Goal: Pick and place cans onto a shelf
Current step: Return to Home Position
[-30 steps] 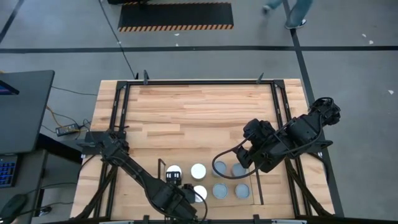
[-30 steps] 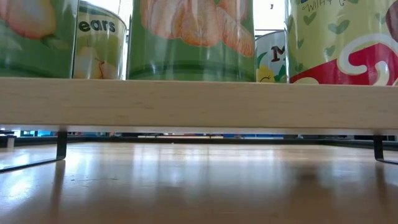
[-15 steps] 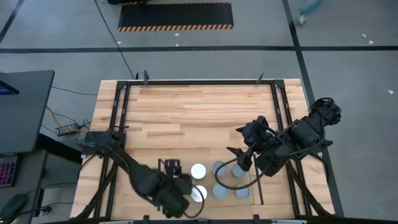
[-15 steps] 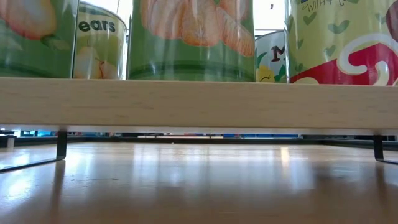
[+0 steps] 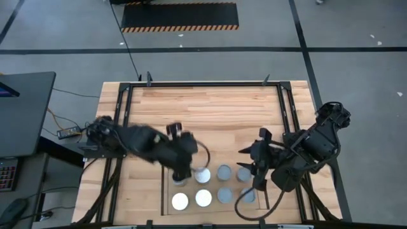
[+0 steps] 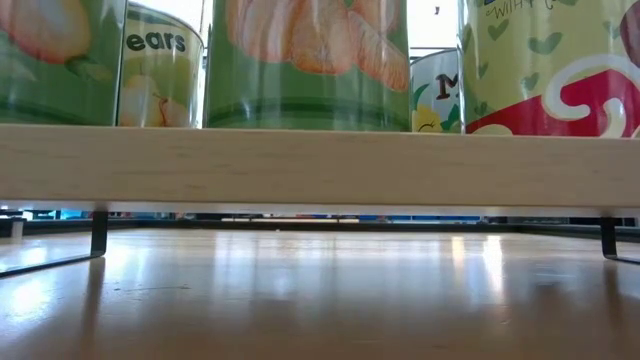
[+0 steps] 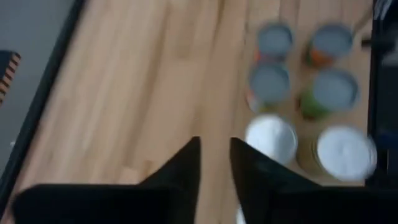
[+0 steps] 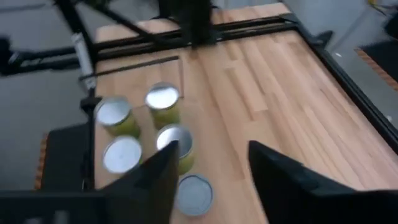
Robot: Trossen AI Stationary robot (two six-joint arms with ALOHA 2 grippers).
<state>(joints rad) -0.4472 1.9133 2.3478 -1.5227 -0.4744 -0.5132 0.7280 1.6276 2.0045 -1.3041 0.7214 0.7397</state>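
Several small cans with grey-blue or bright white tops stand in two rows on the light-wood shelf (image 5: 213, 186) near the table's front edge, among them a white-topped one (image 5: 180, 201) and a grey one (image 5: 224, 172). The low view shows the cans' labelled sides (image 6: 305, 65) on the shelf plank (image 6: 320, 165). My left gripper (image 5: 181, 166) hovers over the far left end of the rows; its fingers (image 7: 214, 163) stand a narrow gap apart around nothing. My right gripper (image 5: 256, 170) is over the right end, open (image 8: 211, 168) and empty.
A black metal frame (image 5: 203, 83) runs round the table, with rails down both sides. Bare wood (image 5: 203, 121) fills the far half of the table. A dark desk (image 5: 22, 108) stands off the table's left.
My left gripper has swung from the near left can toward the table's far edge, uncovering that can's white top, and now stands over the far row's left end. My right gripper has risen a little and shifted slightly toward the table's front edge.
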